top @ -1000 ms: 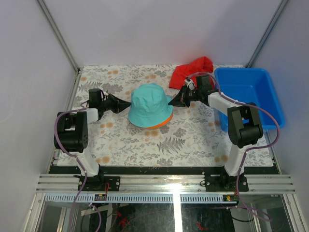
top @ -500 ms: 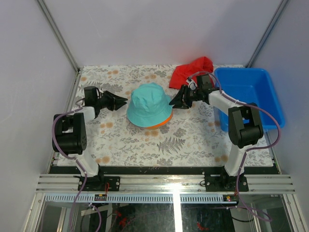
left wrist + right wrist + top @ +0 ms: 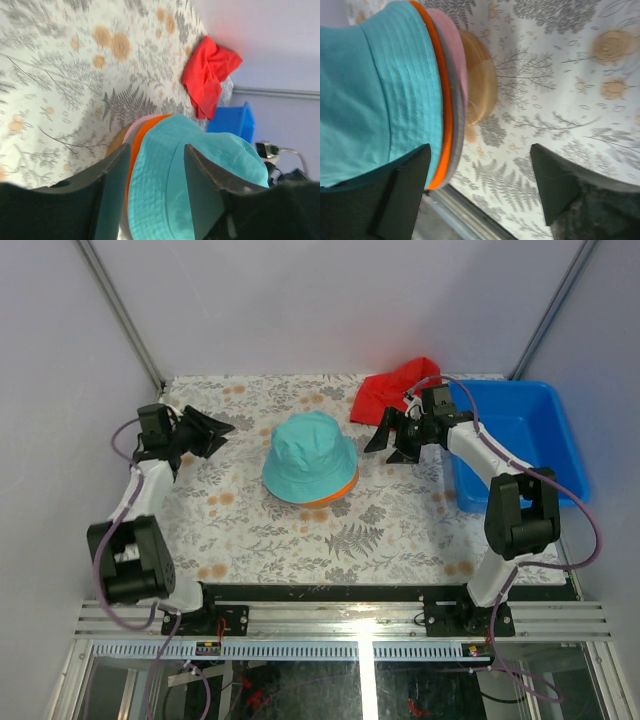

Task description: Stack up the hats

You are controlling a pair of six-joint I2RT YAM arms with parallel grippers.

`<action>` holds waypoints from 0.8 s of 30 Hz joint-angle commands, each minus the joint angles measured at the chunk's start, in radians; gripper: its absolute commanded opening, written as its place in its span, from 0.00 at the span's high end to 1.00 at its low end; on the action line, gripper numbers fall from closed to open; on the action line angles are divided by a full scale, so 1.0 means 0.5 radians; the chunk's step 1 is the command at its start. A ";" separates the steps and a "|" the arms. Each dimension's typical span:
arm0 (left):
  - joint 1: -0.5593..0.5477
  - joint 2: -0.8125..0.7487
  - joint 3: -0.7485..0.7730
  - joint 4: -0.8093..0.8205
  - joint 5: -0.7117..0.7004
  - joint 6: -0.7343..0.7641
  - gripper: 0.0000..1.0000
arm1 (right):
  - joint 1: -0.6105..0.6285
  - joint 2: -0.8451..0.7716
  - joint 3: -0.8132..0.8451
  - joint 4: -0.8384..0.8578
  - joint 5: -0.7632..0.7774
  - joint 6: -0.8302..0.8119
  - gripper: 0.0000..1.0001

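The teal hat (image 3: 310,458) is seen topmost, with the orange hat (image 3: 338,494), grey hat (image 3: 455,115) and pink hat (image 3: 451,45) nested beneath it over the wooden stand (image 3: 480,85); the pile is unmoved. The left gripper (image 3: 224,436), set at the teal hat's left brim a second ago, has been drawn well clear, fingers spread and empty. The right gripper (image 3: 385,452) has been pulled just off its right brim, likewise spread, nothing held.

I see a table (image 3: 400,530) covered in a grey fern-and-flower print; plain pale lilac walls (image 3: 330,300) close it in on three sides; slanted metal posts (image 3: 121,312) rise from the back corners; an aluminium rail (image 3: 330,620) fronts the near edge; the light is soft and even.
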 commanded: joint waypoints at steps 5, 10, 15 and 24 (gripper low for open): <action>0.283 -0.613 -0.159 -0.370 -0.763 0.453 0.01 | 0.096 -0.480 0.060 -0.426 0.647 -0.328 0.00; 0.324 -0.874 -0.344 -0.529 -1.104 0.541 0.27 | 0.113 -0.694 -0.065 -0.592 1.023 -0.391 0.00; 0.325 -0.933 -0.448 -0.735 -1.363 0.755 0.00 | 0.114 -0.806 -0.156 -0.549 0.949 -0.401 0.01; 0.333 -0.867 -0.805 -0.251 -1.036 1.033 0.00 | 0.114 -0.792 -0.173 -0.484 0.660 -0.384 0.00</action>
